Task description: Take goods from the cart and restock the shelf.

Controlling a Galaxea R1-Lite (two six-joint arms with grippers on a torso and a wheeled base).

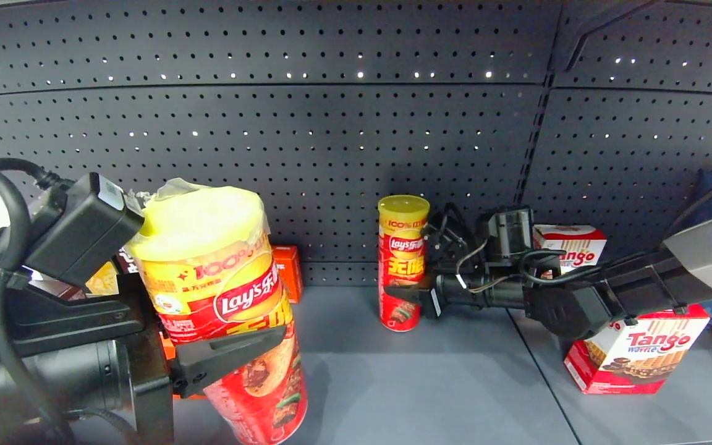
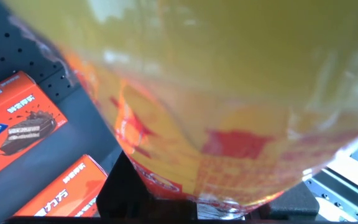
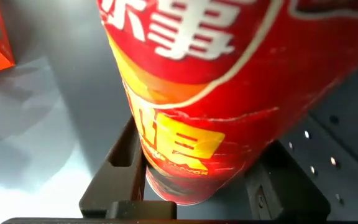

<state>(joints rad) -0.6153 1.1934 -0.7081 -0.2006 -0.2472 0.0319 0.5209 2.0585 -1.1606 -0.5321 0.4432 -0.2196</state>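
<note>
My left gripper [image 1: 238, 334] is shut on a red and yellow chip can [image 1: 226, 296] with a yellow lid, held upright and slightly tilted above the shelf's left end. In the left wrist view that can [image 2: 229, 99] sits between the dark fingers [image 2: 126, 193]. A second chip can [image 1: 402, 262] stands upright on the grey shelf [image 1: 424, 383] near the pegboard. My right gripper [image 1: 406, 283] reaches in from the right, its jaws closed on this can's lower half. Seen from the right wrist, the can [image 3: 204, 93] sits between the gripper's fingers [image 3: 120, 165], touching both.
An orange box [image 1: 287, 272] stands behind the held can, and two more orange boxes [image 2: 17, 118] [image 2: 67, 193] lie on the shelf below it. Two red and white wafer boxes [image 1: 637, 349] [image 1: 569, 247] sit at the right. The dark pegboard [image 1: 331, 154] closes the back.
</note>
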